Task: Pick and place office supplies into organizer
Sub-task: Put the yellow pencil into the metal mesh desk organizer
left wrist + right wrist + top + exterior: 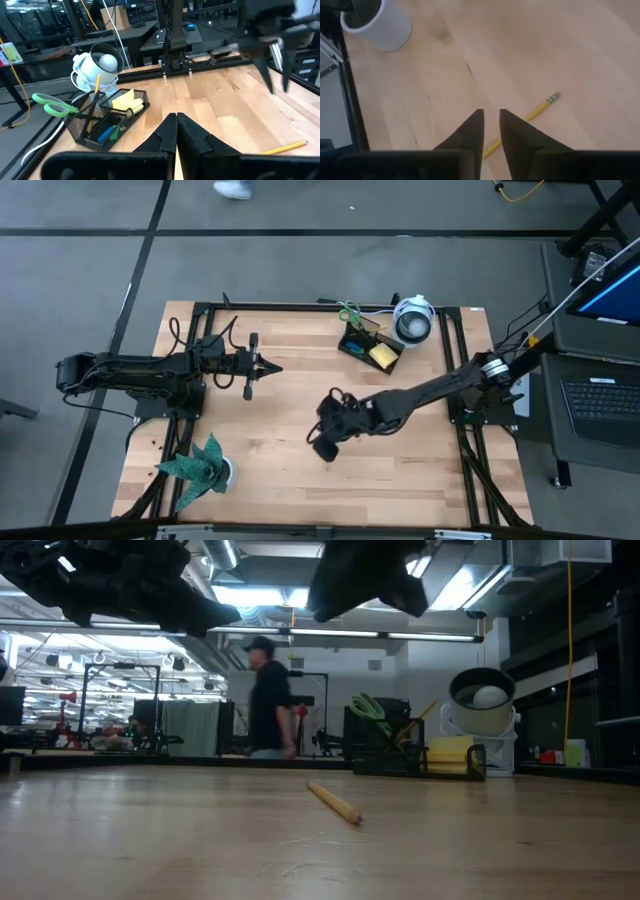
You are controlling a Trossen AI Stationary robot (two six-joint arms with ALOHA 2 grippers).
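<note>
Seen from above, a green paper plant (200,465) in a white pot (379,22) stands at the table's (270,470) front left corner. The left arm lies across the table's left side, its left gripper (272,368) pointing toward the middle w/ fingers (165,135) pressed together and nothing between them; it hangs over bare wood, well apart from the supplies.

Center: the right arm reaches in from the right edge, its right gripper (322,448) aimed down over the table's middle. In the right wrist view the fingers (470,132) stand slightly apart, a narrow gap showing, w/ nothing pinched. One yellow pencil (522,122) lies flat on the wood below those tips, eraser end pointing away; the tips don't touch it. The low view shows the same pencil alone on the boards, gripper above it.

Right of center, at the table's back edge: the black mesh organizer (82,132). Inside are the green-handled scissors (52,105), standing handles up, a second pencil (95,92) upright, the yellow sticky-note pad (127,102) and a blue piece (106,134) in the front compartment. A tilted white cup-like container with a white ball inside sits just beside the organizer, on its right.

In the room behind, a person (268,700) in dark clothes and a cap.
</note>
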